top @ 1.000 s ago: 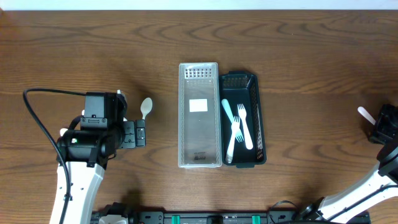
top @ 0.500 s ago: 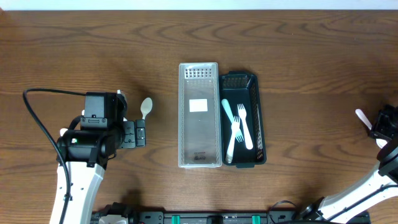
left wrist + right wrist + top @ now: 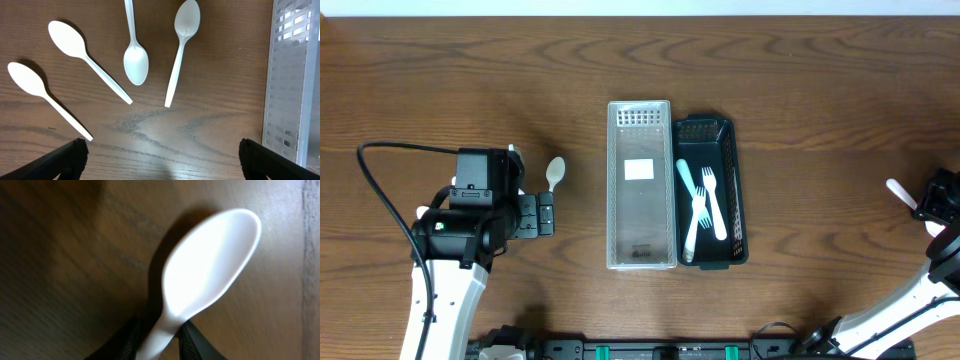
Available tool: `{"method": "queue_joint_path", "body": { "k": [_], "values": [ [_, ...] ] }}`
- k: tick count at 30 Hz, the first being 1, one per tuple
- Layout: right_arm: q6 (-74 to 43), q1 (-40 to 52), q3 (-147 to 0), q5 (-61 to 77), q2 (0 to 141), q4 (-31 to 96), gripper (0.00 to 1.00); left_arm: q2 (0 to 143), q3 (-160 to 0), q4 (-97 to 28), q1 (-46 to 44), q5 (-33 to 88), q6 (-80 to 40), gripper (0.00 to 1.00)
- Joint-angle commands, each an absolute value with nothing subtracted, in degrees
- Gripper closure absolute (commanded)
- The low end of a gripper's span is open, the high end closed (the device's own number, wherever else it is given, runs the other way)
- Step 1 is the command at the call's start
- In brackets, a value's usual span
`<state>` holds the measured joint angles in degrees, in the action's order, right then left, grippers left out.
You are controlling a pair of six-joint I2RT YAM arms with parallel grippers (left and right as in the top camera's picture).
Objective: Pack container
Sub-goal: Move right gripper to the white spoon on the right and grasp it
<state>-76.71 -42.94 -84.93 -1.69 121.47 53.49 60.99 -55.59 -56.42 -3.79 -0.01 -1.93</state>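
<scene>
From above, a clear container (image 3: 641,215) stands mid-table (image 3: 820,100), touching a black container (image 3: 732,190) on its right that holds forks (image 3: 712,200). The left hand (image 3: 546,213) hangs over the left side. At the right edge, the right hand (image 3: 926,207) carries a white spoon (image 3: 899,190).

The left wrist view shows the left hand (image 3: 162,162) spread wide and empty, with four spoons (image 3: 135,55) on the wood beyond it and the clear container (image 3: 287,75) to the right.

In the blurred right wrist view, the right hand (image 3: 160,340) pinches the white spoon (image 3: 210,270) by its handle.
</scene>
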Motion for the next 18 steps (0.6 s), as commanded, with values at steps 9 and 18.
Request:
{"method": "queue_joint_path", "body": {
  "k": [9, 18],
  "values": [
    [-68.1, -43.0, -84.5, -1.3, 123.9, 54.7, 0.88, 61.0, -55.8, -56.5, -3.5, -0.5, -2.7, 0.02],
    [-54.9, -43.0, -84.5, -1.1, 123.9, 54.9, 0.99, 61.0, -55.8, -56.5, -3.5, -0.5, -2.7, 0.02]
  ]
}}
